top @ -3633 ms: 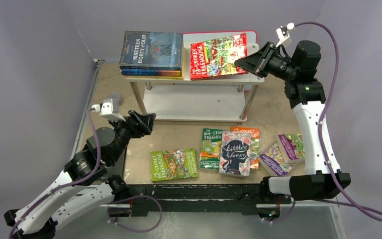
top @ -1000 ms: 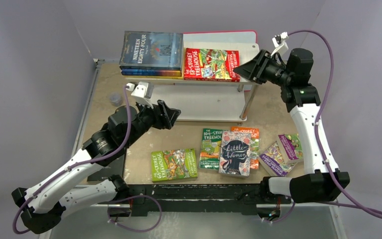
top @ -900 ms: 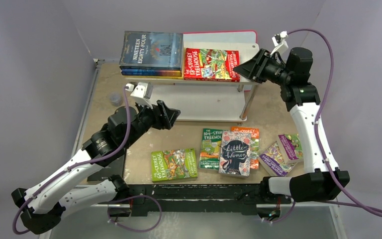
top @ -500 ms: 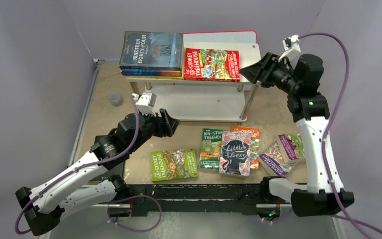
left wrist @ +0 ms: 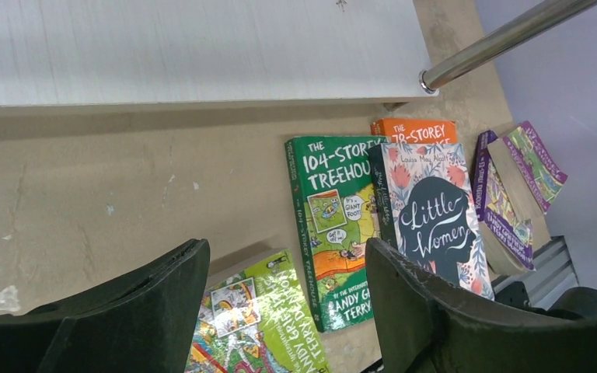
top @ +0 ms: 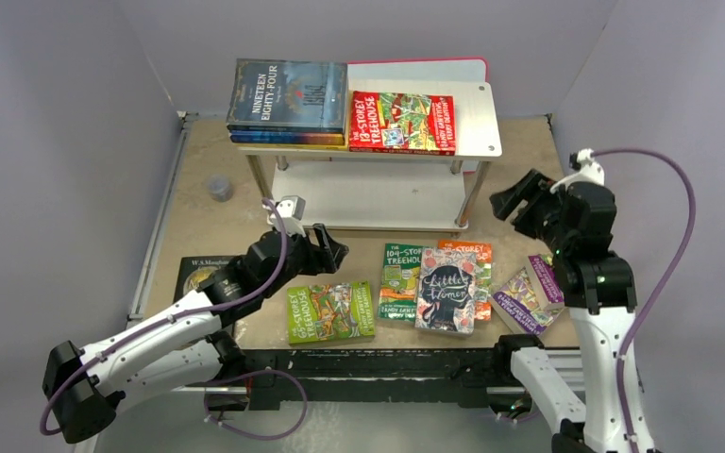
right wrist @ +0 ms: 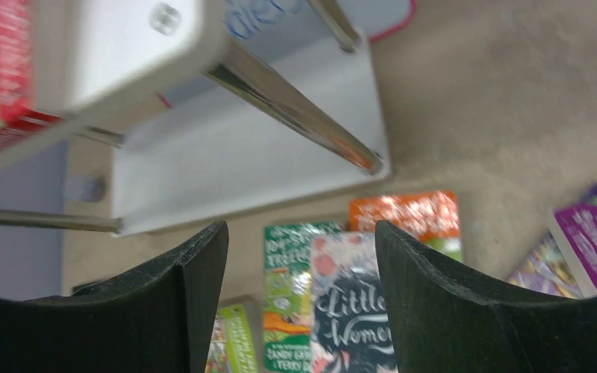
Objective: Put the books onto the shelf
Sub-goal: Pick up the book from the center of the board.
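Note:
The shelf [top: 477, 106] carries a dark blue "Nineteen Eighty-Four" stack [top: 288, 94] and a red "13-Storey Treehouse" [top: 401, 123] on its top board. Loose books lie on the table: a lime green one [top: 330, 311], the green "104-Storey Treehouse" [top: 399, 278], "Little Women" [top: 448, 291], an orange one [top: 477, 253], purple ones [top: 533, 293] and a black one [top: 198, 274] at the left. My left gripper [top: 326, 250] hangs open and empty just above the lime book [left wrist: 264, 326]. To the right of the shelf my right gripper [top: 519, 203] is open and empty, facing "Little Women" [right wrist: 350, 311].
A pink-edged white board [top: 415, 64] stands behind the shelf. The lower shelf board [top: 368, 193] has nothing on it. A small grey cap [top: 219, 189] sits on the table at the left. Purple walls close in on the left, back and right.
My right gripper has drawn back from the shelf's right end, dropped toward the near right and opened wider. My left gripper has come forward and down toward the lime book.

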You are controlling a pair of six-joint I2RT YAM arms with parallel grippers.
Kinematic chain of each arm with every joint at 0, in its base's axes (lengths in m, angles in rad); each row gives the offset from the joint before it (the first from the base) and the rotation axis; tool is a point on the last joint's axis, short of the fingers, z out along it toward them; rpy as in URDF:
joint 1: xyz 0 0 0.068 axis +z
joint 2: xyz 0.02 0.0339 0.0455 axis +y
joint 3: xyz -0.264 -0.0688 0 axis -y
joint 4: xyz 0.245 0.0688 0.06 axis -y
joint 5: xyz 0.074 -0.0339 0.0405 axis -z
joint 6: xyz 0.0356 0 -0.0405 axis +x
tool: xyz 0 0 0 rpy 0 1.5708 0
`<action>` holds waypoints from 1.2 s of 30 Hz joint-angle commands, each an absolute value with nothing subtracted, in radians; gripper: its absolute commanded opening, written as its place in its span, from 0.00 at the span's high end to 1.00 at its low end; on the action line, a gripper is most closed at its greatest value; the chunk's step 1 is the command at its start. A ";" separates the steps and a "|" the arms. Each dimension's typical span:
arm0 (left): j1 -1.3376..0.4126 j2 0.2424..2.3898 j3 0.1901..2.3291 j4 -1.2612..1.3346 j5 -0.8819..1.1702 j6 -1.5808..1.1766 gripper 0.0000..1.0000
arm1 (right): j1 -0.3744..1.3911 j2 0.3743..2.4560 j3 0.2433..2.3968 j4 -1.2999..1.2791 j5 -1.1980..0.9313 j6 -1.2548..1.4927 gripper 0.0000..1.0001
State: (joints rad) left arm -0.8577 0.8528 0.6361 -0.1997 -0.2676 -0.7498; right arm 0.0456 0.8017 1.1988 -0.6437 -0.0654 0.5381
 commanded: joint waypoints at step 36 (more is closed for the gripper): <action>-0.812 1.081 0.689 -0.603 -0.674 -1.168 0.25 | 0.131 0.812 0.627 -0.409 0.027 0.599 0.22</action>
State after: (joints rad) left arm -0.8528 1.1183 0.5789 -0.0910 -0.4774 -1.0653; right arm 0.0673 0.8440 0.5499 -0.3779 -0.0509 0.6308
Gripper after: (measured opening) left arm 0.731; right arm 0.785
